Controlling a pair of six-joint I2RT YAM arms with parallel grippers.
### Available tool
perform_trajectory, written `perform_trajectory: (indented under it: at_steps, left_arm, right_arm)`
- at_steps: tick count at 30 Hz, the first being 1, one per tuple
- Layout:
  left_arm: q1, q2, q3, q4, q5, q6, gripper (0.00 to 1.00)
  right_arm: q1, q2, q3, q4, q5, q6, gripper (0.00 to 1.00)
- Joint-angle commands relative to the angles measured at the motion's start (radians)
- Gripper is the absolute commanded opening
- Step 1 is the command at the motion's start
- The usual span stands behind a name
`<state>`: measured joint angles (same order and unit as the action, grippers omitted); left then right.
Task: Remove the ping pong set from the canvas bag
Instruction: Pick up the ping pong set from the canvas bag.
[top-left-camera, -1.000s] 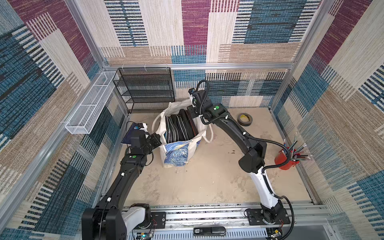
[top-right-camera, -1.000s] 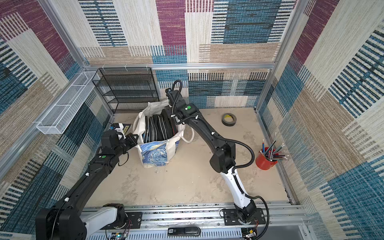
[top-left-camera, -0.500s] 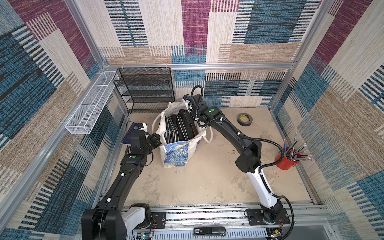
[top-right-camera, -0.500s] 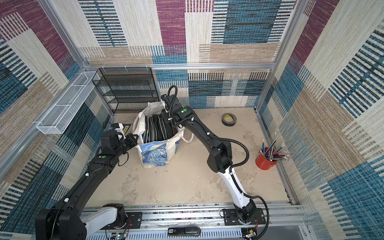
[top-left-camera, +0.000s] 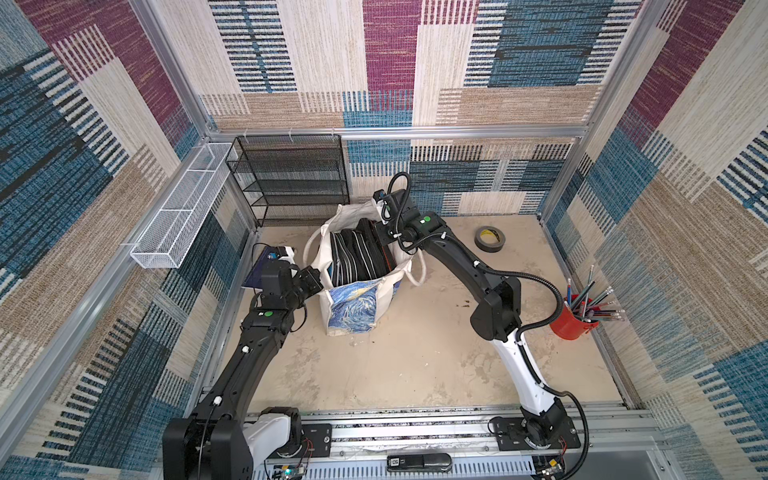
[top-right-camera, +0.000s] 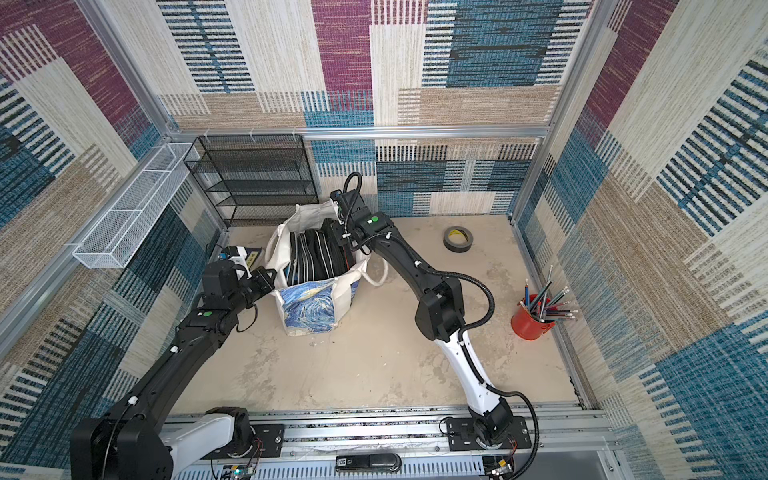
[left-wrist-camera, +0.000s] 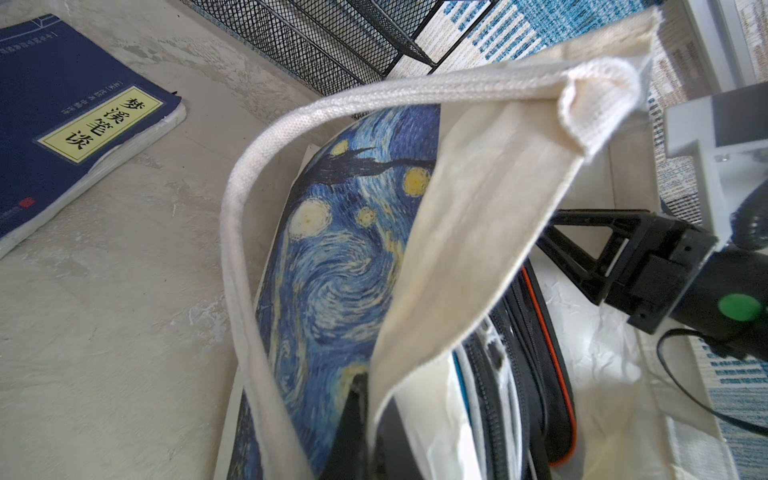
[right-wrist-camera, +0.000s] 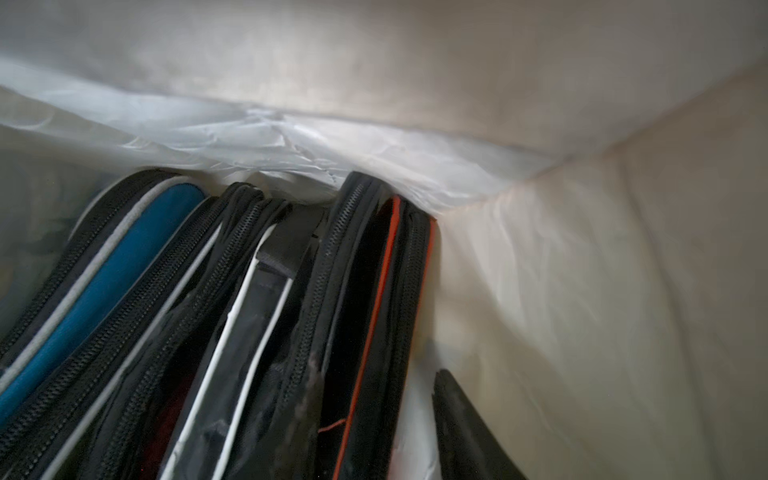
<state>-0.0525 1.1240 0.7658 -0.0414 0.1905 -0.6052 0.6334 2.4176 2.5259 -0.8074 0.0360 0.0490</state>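
Seen from above, the left arm (top-left-camera: 257, 353) stretches from its base at 7 o'clock toward 1 o'clock, the left gripper (top-left-camera: 318, 280) pinched shut on the rim of the canvas bag (top-left-camera: 353, 309), while the right arm (top-left-camera: 469, 266) bends at the elbow and reaches toward 10 o'clock, the right gripper (left-wrist-camera: 561, 228) dipping inside, its jaw gap hidden.

Blue book (left-wrist-camera: 75, 124) lies near black mesh rack (top-left-camera: 291, 178); tape roll (top-left-camera: 490, 239) well apart.
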Motion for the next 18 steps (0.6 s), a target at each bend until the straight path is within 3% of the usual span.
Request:
perform_trajectory:
  at_steps: [1, 18]
  left_arm:
    - [0.000, 0.001, -0.003, -0.069, -0.008, 0.005, 0.00]
    - [0.000, -0.005, 0.001, -0.076, -0.017, 0.008, 0.00]
  right_arm:
    - [-0.001, 0.005, -0.003, 0.025, -0.008, 0.008, 0.46]
    - [-0.002, 0.035, -0.038, 0.035, 0.056, -0.014, 0.43]
